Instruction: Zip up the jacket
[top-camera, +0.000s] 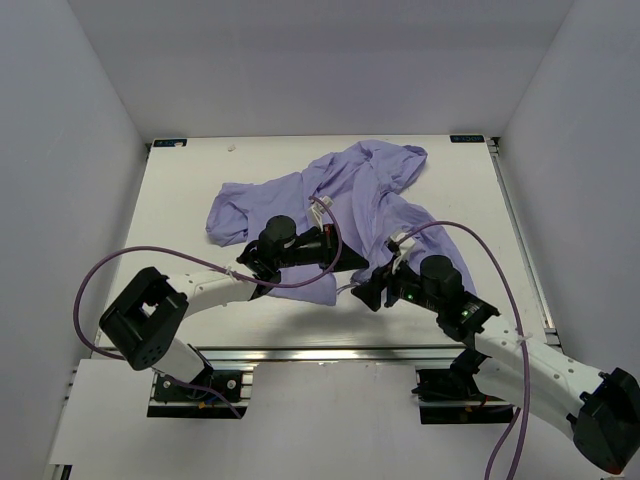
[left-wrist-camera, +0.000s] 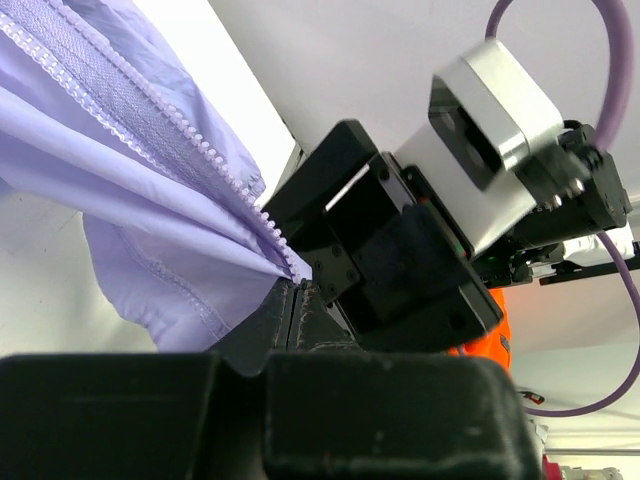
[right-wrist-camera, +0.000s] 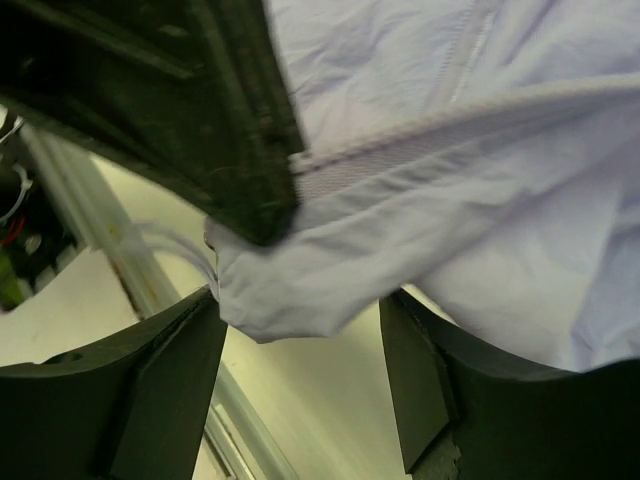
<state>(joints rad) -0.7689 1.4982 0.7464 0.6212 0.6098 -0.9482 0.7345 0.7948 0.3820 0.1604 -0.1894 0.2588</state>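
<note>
The lavender jacket (top-camera: 350, 195) lies crumpled on the middle of the white table. My left gripper (top-camera: 352, 263) is shut on the jacket's near hem at the end of the zipper. In the left wrist view its jaws are closed on the zipper teeth (left-wrist-camera: 215, 165) where they run into my gripper (left-wrist-camera: 296, 286). My right gripper (top-camera: 374, 292) is open just right of it. In the right wrist view the jacket's held corner (right-wrist-camera: 300, 285) hangs between my open right fingers (right-wrist-camera: 165, 385), below the left gripper's finger (right-wrist-camera: 220, 130). A thin cord loop sticks out from the jacket's near hem.
Purple cables (top-camera: 100, 270) loop from both arms. An aluminium rail (top-camera: 320, 352) runs along the table's near edge. White walls (top-camera: 60, 150) enclose the table on the left, right and back. The right gripper's body (left-wrist-camera: 400, 260) sits close in front of the left wrist camera.
</note>
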